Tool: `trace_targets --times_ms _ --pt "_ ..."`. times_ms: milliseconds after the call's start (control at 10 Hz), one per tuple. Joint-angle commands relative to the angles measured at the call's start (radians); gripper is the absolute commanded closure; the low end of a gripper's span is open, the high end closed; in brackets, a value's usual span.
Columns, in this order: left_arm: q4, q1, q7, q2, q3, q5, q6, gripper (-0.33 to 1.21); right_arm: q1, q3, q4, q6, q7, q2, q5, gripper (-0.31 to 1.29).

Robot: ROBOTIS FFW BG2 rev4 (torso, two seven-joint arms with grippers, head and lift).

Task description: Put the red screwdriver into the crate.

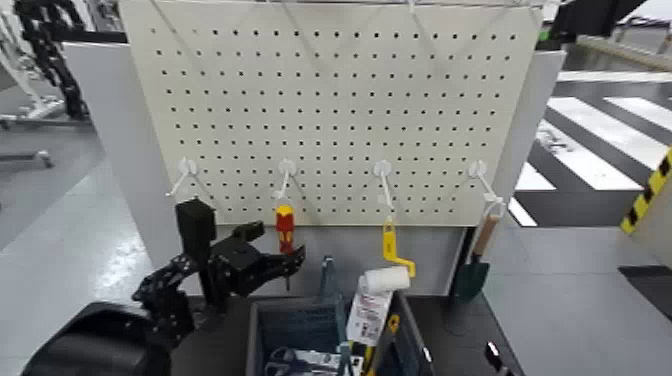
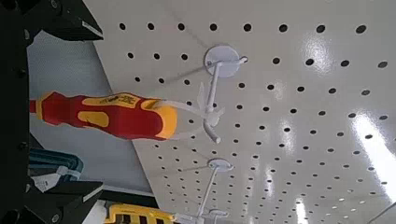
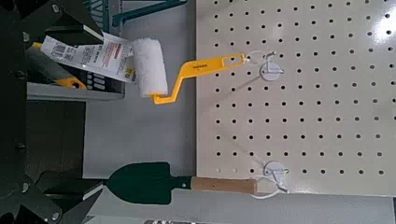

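Left to right across the pegboard before you: the first white hook stands near the board's left edge. Your left gripper is at the second hook, released, its two fingers spread on either side of the red screwdriver and apart from its handle, as your left wrist view shows. The screwdriver hangs from this hook, handle up and shaft down, its yellow-orange band uppermost. Below it and to the right you see the crate, dark blue-grey, holding a printed white package, a pair of dark handles and a yellow-handled tool. From the third hook hangs the yellow-handled paint roller, its white sleeve low over the crate. Your right gripper waits low at the right, also released, with its fingers wide apart. At the far right, the green trowel hangs by its wooden handle from the fourth hook, blade down.
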Motion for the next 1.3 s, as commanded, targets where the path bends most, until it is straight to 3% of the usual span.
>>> trace_targets --times_ms 100,200,400,500,1100,1300 --pt "0.016 -0.021 -0.007 0.004 -0.005 -0.006 0.012 0.37 -0.002 0.001 0.000 -0.001 0.000 -0.001 -0.001 0.20" --pt "0.014 -0.018 -0.005 0.003 -0.002 -0.001 0.014 0.80 -0.001 0.001 0.000 -0.001 0.000 -0.001 -0.003 0.20" --pt "0.011 -0.012 0.006 0.001 -0.002 -0.001 0.028 0.97 -0.001 0.001 0.000 -0.001 0.000 0.000 -0.004 0.20" --pt "0.013 -0.012 0.010 0.001 -0.004 0.002 0.029 1.20 -0.001 0.001 0.000 -0.001 0.000 0.000 -0.004 0.20" --pt "-0.007 -0.009 -0.014 -0.002 -0.005 0.011 0.023 1.19 -0.002 0.001 0.003 -0.001 0.000 -0.001 -0.007 0.20" --pt "-0.087 0.025 -0.019 -0.003 0.026 0.010 0.071 1.19 -0.002 0.001 0.005 -0.001 0.000 -0.001 -0.009 0.20"
